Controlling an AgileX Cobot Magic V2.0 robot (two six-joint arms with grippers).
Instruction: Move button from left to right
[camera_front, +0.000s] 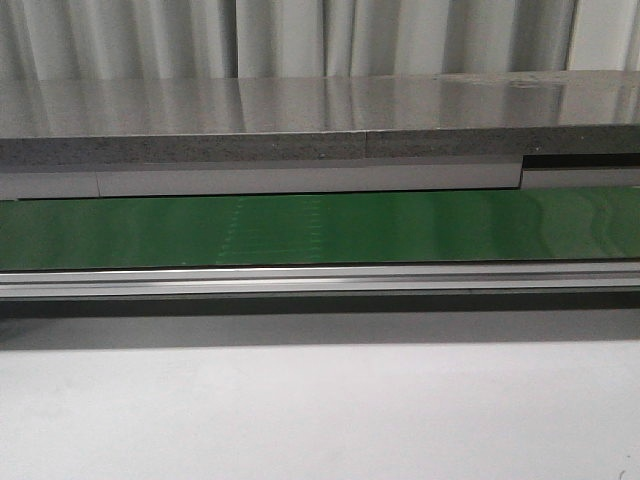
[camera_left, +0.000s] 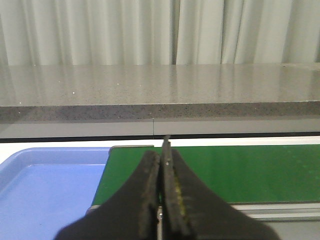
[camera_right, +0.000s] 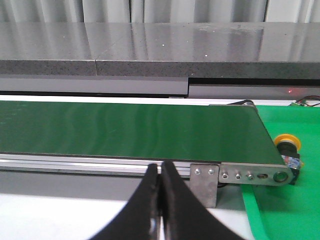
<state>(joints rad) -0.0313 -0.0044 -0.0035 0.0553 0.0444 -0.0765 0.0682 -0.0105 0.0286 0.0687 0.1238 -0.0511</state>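
Observation:
The button (camera_right: 289, 148), with a yellow-orange cap on a black body, lies on its side in the green tray (camera_right: 280, 210) just past the end of the green conveyor belt (camera_right: 125, 130), seen only in the right wrist view. My right gripper (camera_right: 160, 168) is shut and empty, in front of the belt's rail, well short of the button. My left gripper (camera_left: 161, 155) is shut and empty in front of the other end of the belt (camera_left: 225, 172). Neither gripper nor the button shows in the front view.
A blue tray (camera_left: 45, 190) sits beside the belt's end in the left wrist view. A grey stone shelf (camera_front: 300, 120) runs behind the belt (camera_front: 320, 230). An aluminium rail (camera_front: 320, 280) borders the belt's near side, with white table (camera_front: 320, 410) in front.

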